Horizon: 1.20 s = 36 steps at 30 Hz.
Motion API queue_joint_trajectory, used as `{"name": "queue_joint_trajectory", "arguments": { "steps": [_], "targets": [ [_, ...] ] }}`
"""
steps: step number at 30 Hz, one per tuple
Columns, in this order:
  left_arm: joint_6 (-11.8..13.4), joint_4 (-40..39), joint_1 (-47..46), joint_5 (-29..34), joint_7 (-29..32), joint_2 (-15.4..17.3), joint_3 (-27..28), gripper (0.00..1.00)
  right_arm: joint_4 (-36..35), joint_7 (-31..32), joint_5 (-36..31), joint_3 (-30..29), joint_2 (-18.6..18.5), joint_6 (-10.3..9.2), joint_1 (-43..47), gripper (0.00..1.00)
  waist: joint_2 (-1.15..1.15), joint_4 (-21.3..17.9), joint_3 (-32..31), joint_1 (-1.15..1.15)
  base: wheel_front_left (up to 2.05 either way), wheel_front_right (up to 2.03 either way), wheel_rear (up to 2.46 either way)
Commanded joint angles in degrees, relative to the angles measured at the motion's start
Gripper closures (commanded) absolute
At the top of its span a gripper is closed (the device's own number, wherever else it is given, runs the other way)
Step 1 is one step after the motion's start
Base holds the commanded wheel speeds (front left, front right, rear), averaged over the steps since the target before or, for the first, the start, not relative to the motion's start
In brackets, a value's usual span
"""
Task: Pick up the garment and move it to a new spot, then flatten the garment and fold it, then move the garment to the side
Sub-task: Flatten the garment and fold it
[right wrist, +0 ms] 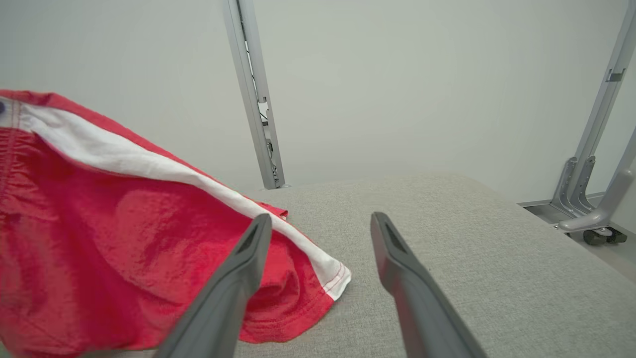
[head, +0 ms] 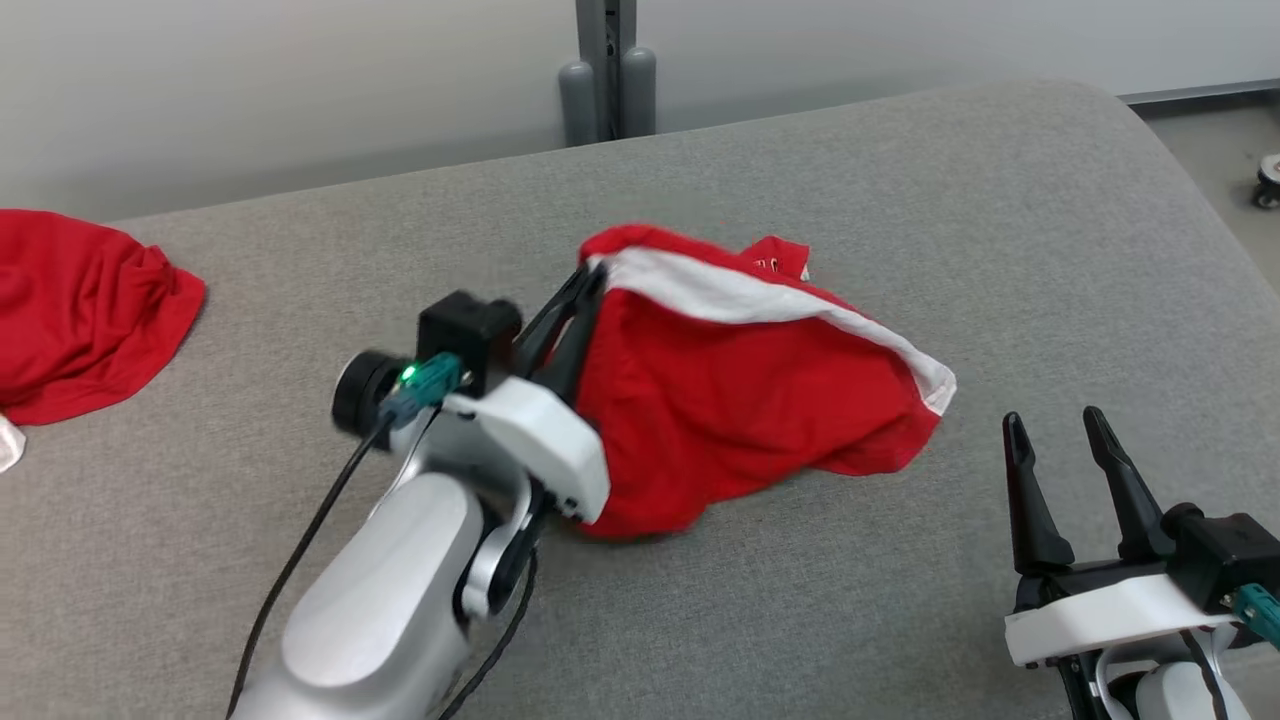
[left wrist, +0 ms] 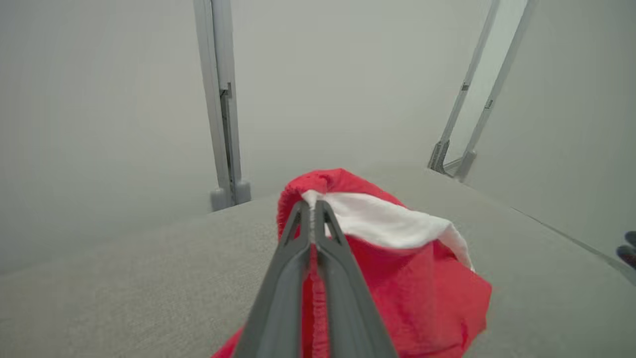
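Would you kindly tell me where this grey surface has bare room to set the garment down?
Bare patches: between the garment and the other red cloth; also ahead of the right claw. Crowded around the left claw.

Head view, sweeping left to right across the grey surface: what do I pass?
Red cloth heap at the left edge → left gripper → red-and-white garment it pinches → right gripper, open → caster wheel on the floor, far right.
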Motion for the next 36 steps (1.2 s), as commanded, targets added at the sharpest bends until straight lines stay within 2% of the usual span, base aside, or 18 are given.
{"name": "queue_joint_trajectory", "arguments": {
  "steps": [1,7,12,21,27,28,30,31,32,36],
  "targets": [
    [0.6,0.6,2.4,-0.8,-0.3,1.1,0.7,1.00,-0.2,-0.3,0.0,-0.1,-0.3,0.01,0.5,0.00,0.00,1.1,-0.1,0.00,0.00,0.00,0.00],
    [2.1,3.2,10.7,-3.5,-1.6,4.9,3.4,1.00,0.2,-0.3,-0.7,-0.2,-0.3,0.01,0.9,0.00,0.00,3.5,-0.7,0.00,0.00,0.00,0.00],
    [1.9,3.0,14.9,-5.3,-2.4,6.5,4.6,1.00,0.7,-0.3,-1.2,-0.1,-0.3,0.01,1.4,0.00,0.00,5.0,-1.6,0.00,0.00,0.00,0.00],
    [0.4,3.1,19.2,-7.8,-0.7,7.7,4.3,1.00,1.3,-0.3,-1.7,0.5,-0.3,0.01,1.7,0.00,0.00,6.2,-2.4,0.00,0.00,0.00,0.00],
    [-0.7,7.5,18.1,-8.2,-4.2,7.1,4.9,0.99,1.6,-0.3,-1.9,0.8,-0.3,0.01,0.9,0.00,0.00,5.8,-2.2,0.00,0.00,0.00,0.00],
    [-0.5,8.4,17.7,-8.1,-5.3,6.9,5.2,0.72,1.6,-0.3,-1.9,0.8,-0.3,0.01,0.8,0.00,0.00,5.7,-2.2,0.00,0.00,0.00,0.00],
    [-1.2,10.3,17.6,-7.8,-6.7,6.6,5.0,0.52,1.7,-0.3,-2.0,0.8,-0.3,0.01,0.6,0.00,0.00,5.5,-2.2,0.00,0.00,0.00,0.00],
    [-1.3,11.0,17.4,-7.7,-7.6,6.4,5.0,0.11,1.7,-0.3,-2.1,0.8,-0.3,0.01,0.5,0.00,0.00,5.4,-2.2,0.00,0.00,0.00,0.00],
    [-1.7,11.9,17.2,-7.8,-8.2,6.3,5.0,0.00,1.6,-0.3,-2.2,0.8,-0.3,0.01,0.5,0.00,0.00,5.3,-2.3,0.00,0.00,0.00,0.00],
    [-2.4,14.3,16.7,-7.6,-10.2,5.9,4.9,0.00,1.5,-0.3,-2.5,0.5,-0.3,0.01,0.5,0.00,0.00,5.3,-2.4,0.00,0.00,0.00,0.00]
  ]
}}
